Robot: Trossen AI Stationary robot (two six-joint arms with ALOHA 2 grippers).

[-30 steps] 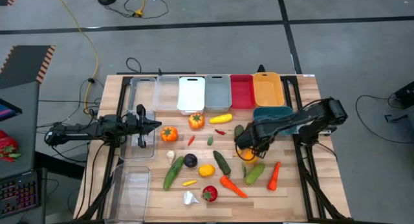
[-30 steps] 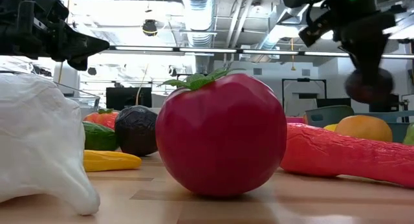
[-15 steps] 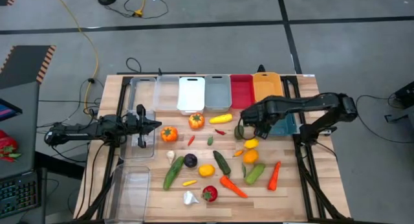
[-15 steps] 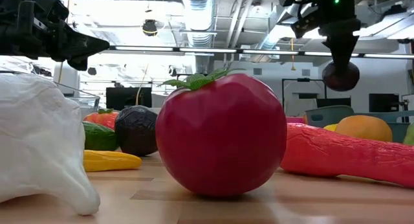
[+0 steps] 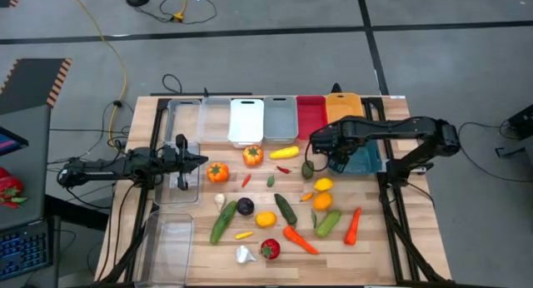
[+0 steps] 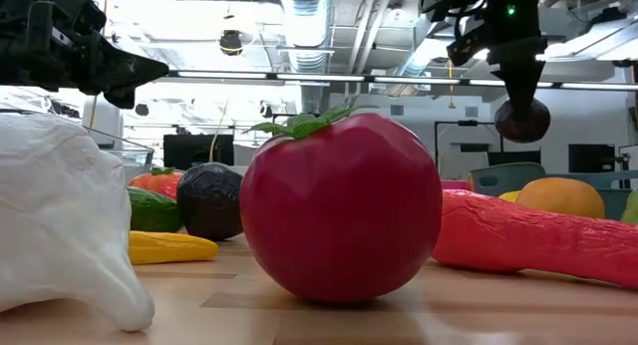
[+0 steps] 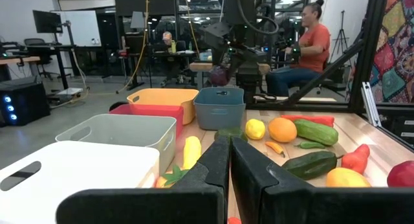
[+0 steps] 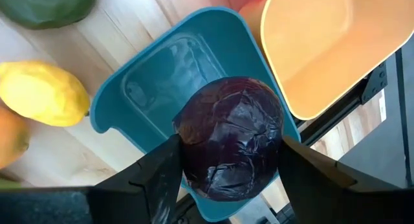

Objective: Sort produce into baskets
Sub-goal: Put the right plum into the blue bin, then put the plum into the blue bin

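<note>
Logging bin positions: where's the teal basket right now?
In the high view the teal basket sits on the table's right side, just in front of the orange-yellow basket, under the right tool gripping a purple round.

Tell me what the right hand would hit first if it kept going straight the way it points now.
Probably the teal basket. The right hand, holding the purple round, points down, and its wrist view shows that basket's open inside directly past the round. How far above it hangs is unclear.
</note>
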